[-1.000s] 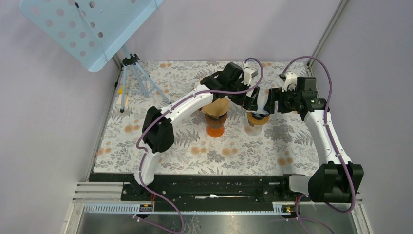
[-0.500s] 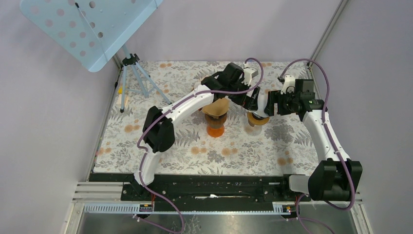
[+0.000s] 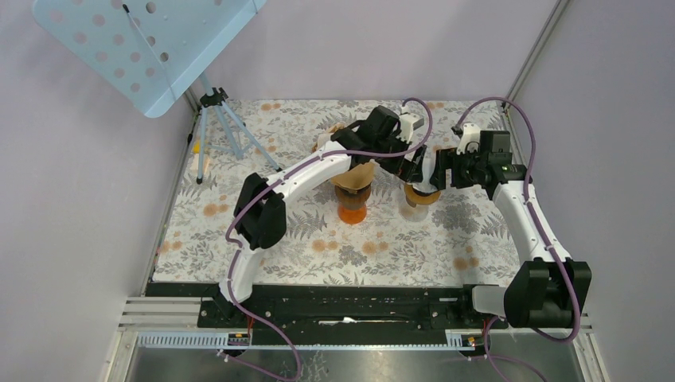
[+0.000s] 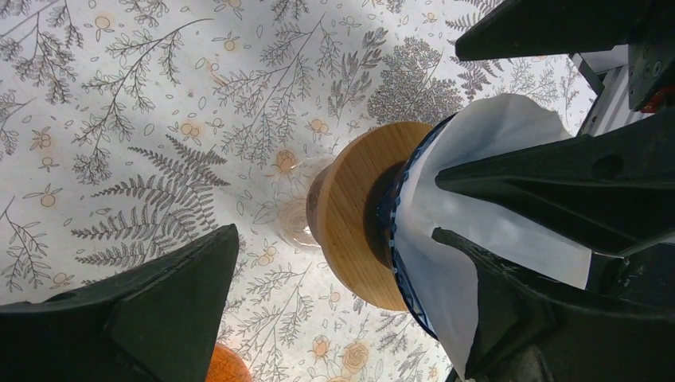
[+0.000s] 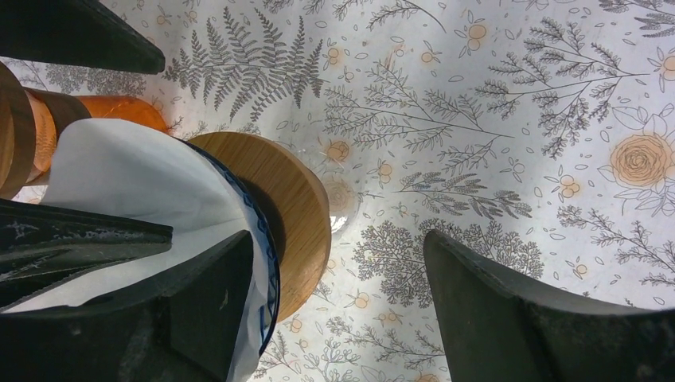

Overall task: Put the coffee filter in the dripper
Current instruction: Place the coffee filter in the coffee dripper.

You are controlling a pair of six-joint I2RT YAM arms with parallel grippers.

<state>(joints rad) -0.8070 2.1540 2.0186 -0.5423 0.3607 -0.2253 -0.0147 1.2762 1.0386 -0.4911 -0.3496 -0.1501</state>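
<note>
- Coffee filter (image 4: 493,131): white paper, opened into a cone. It sits inside the dripper and its top edge stands up above the rim.
- Dripper (image 4: 392,208): blue-rimmed cone in a round wooden collar (image 4: 350,231), carried on a clear glass (image 4: 293,215). It is upright on the counter (image 3: 263,239), right of centre.
- Left pincer (image 4: 334,232): jaws spread wide and holding nothing. One finger is over the filter side of the dripper and the other is well clear on the far side.
- Right pincer (image 5: 338,235): also wide open and empty. It comes from the opposite side, with one finger at the dripper's rim and one out over the patterned cloth.
- Contact: a finger of each pincer crosses the white paper in the other's wrist view. Whether either presses on it cannot be told.
- Orange cup (image 3: 352,211): stands just left of the dripper with brown paper (image 3: 356,175) on top. It is untouched.
- Progress: the placing looks essentially done, as the filter is in the cone and out of any grip.
- Remaining, as judged: check that the paper sits evenly against the cone wall, then draw both arms back without snagging its raised edge.
</note>
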